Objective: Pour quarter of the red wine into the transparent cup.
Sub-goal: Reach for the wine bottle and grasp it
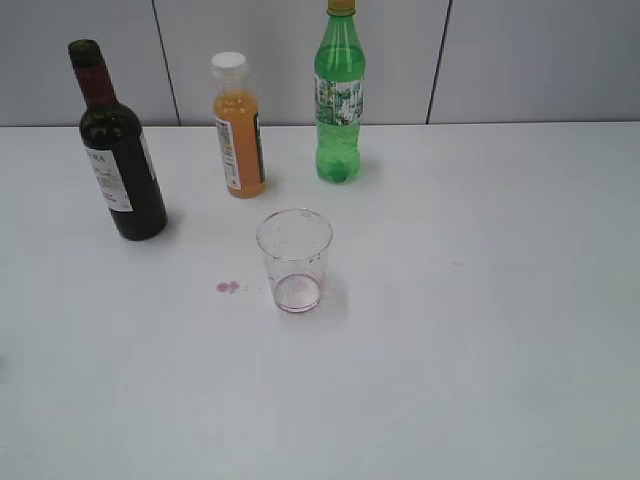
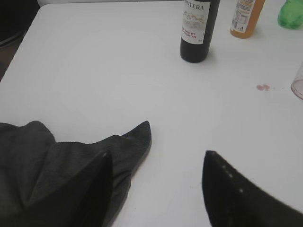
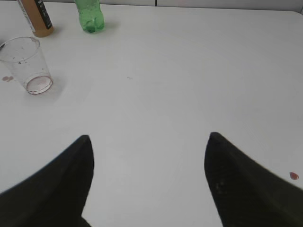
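Note:
The red wine is in a dark glass bottle (image 1: 118, 160) with maroon neck foil and a white label, upright at the table's back left; the left wrist view shows its lower part (image 2: 196, 29). The transparent cup (image 1: 294, 260) stands upright mid-table with reddish residue in its base, and the right wrist view has it at far left (image 3: 26, 64). My left gripper (image 2: 156, 156) is open above the table, far short of the bottle, its left finger over a dark cloth (image 2: 61, 165). My right gripper (image 3: 149, 137) is open over bare table. Neither gripper appears in the exterior view.
An orange juice bottle (image 1: 239, 128) and a green soda bottle (image 1: 340, 95) stand upright at the back, behind the cup. A small red stain (image 1: 228, 287) marks the table left of the cup. Another red spot (image 3: 294, 176) lies near my right gripper.

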{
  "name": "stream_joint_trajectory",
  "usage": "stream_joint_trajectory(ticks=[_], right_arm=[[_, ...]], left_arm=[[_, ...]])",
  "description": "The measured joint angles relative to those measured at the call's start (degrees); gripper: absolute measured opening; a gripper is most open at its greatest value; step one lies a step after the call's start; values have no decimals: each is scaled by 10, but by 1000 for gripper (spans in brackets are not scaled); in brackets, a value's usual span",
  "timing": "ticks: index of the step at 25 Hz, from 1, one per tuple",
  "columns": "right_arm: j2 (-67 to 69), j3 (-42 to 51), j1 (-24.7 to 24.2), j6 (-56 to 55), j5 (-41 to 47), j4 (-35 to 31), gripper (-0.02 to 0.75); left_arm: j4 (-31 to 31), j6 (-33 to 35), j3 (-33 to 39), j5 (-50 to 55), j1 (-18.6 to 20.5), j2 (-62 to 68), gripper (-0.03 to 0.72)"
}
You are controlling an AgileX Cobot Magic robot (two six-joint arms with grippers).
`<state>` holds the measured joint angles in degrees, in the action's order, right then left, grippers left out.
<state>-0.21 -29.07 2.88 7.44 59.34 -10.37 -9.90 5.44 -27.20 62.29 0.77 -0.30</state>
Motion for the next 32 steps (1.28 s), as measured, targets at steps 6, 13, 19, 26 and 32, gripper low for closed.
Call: stream_joint_trajectory(ticks=[6,13,19,26,32], right_arm=[[0,0,0,0,0,0,586],[0,0,0,0,0,0,586],[0,0,0,-1,0,0,586],[0,0,0,-1,0,0,586],[0,0,0,-1,0,-1,585]], left_arm=[[0,0,0,0,0,0,457],[1,0,0,0,0,0,457],[-9,0,0,0,0,0,457],[-38,0,-7,-46,0,3,655],[-49,60,-4,-189,0,80,685]])
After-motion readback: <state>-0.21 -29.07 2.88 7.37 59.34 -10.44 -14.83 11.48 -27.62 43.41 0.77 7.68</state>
